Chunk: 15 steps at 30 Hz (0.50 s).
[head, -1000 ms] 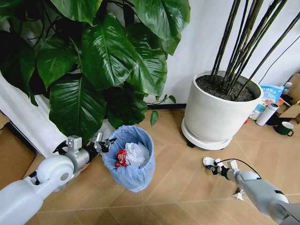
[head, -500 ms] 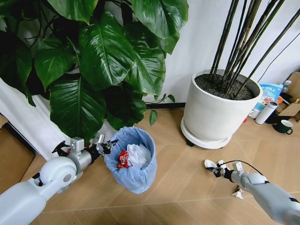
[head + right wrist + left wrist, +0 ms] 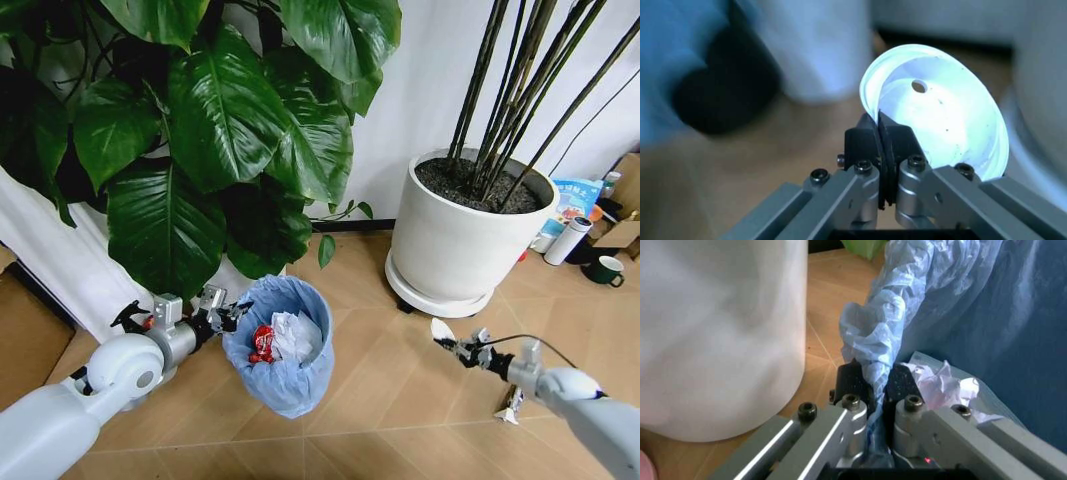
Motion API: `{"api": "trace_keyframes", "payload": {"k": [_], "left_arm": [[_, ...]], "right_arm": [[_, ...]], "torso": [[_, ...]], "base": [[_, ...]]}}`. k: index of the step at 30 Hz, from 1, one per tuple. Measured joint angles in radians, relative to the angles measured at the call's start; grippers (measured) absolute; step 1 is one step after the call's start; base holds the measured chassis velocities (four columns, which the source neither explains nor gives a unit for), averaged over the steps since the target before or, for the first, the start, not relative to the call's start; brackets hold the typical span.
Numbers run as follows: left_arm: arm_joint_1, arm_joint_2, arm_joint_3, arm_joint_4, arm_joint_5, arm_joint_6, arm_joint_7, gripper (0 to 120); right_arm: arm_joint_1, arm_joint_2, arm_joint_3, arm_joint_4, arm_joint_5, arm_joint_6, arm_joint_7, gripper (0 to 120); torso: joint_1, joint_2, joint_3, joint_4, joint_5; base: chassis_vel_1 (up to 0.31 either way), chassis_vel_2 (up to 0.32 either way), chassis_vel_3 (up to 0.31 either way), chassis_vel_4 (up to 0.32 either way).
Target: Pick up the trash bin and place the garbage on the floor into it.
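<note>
Clamped on the rim of a small white cup [image 3: 937, 107], the right end effector [image 3: 881, 145] is hanging above the floor [image 3: 380, 390], its two fingers pinching the cup's edge so that the cup is standing out beyond the fingertips. From the head view, that right end effector [image 3: 458, 347] is sitting just in front of the big white plant pot [image 3: 455, 240], with the cup [image 3: 441, 329] at its tip pointing toward the trash bin [image 3: 285, 350]. A slim piece of litter [image 3: 509, 405] is lying on the planks near the right arm.

Over on the other side, the left end effector [image 3: 873, 385] is gripping the bunched edge of the light-blue bag [image 3: 873, 337] that is lining the bin, the fingers closed tight on the crinkled plastic. In the head view the left end effector [image 3: 222, 312] is meeting the bin at its near-left rim, and the bin is tilting a little, its mouth open toward the camera. Inside it a red wrapper [image 3: 262, 342] and a crumpled white paper wad [image 3: 298, 335] are resting side by side against the bag.

Broad dark green leaves [image 3: 230, 130] are hanging over the bin from the tall plant behind it. Past the white pot, by the wall, a white bottle [image 3: 567, 241] and a dark green mug [image 3: 606, 271] are standing on the floor.
</note>
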Motion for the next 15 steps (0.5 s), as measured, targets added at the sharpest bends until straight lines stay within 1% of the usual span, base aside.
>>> {"api": "trace_keyframes", "payload": {"k": [1,2,4,6,7,9,10,12,15], "left_arm": [[0.006,0.002,0.000,-0.006,0.001,-0.001,0.000,0],[0.006,0.002,0.000,-0.006,0.001,-0.001,0.000,0],[0.011,0.008,0.008,-0.020,0.003,-0.002,0.000,0],[0.008,0.015,0.027,-0.031,0.009,-0.003,0.000,0],[0.008,0.015,0.027,-0.031,0.009,-0.003,0.000,0],[0.002,0.019,0.036,-0.038,0.011,-0.005,-0.001,0],[-0.002,0.021,0.042,-0.041,0.010,-0.005,-0.001,0],[-0.015,0.024,0.060,-0.041,0.009,-0.007,0.004,0],[-0.030,0.022,0.079,-0.033,0.010,-0.010,0.011,0]], "right_arm": [[-0.005,-0.014,0.011,0.055,0.024,0.006,-0.018,0],[-0.005,-0.014,0.011,0.055,0.024,0.006,-0.018,0],[-0.019,-0.043,0.033,0.172,0.077,0.008,-0.044,0],[-0.022,-0.068,0.041,0.269,0.124,0.007,-0.068,0],[-0.022,-0.068,0.041,0.269,0.124,0.007,-0.068,0],[-0.013,-0.080,0.033,0.333,0.153,0.006,-0.089,0],[-0.006,-0.085,0.026,0.362,0.169,0.004,-0.098,0],[0.006,-0.091,0.011,0.417,0.195,-0.003,-0.115,0],[0.019,-0.093,-0.012,0.458,0.219,-0.008,-0.128,0]], "torso": [[0.000,0.000,0.000,0.0002,-0.0002],[0.000,0.000,0.000,0.0002,-0.0002],[0.000,0.000,0.000,0.0007,0.0005],[0.000,0.000,0.000,0.0006,-0.0004],[0.000,0.000,0.000,0.0006,-0.0004],[0.000,0.000,0.000,0.0002,0.0002],[0.000,0.000,0.000,0.0004,0.0004],[0.000,0.000,0.000,0.0003,0.0000],[0.000,0.000,0.000,0.0004,0.0001]], "base": [[0.000,0.000,0.000,0.000],[0.000,0.000,0.000,0.000],[0.000,0.000,0.000,0.000],[0.000,0.000,0.000,0.000],[0.000,0.000,0.000,0.000],[0.000,0.000,0.000,0.000],[0.000,0.000,0.000,0.000],[0.000,0.000,0.000,0.000],[0.000,0.000,0.000,0.000]]}}
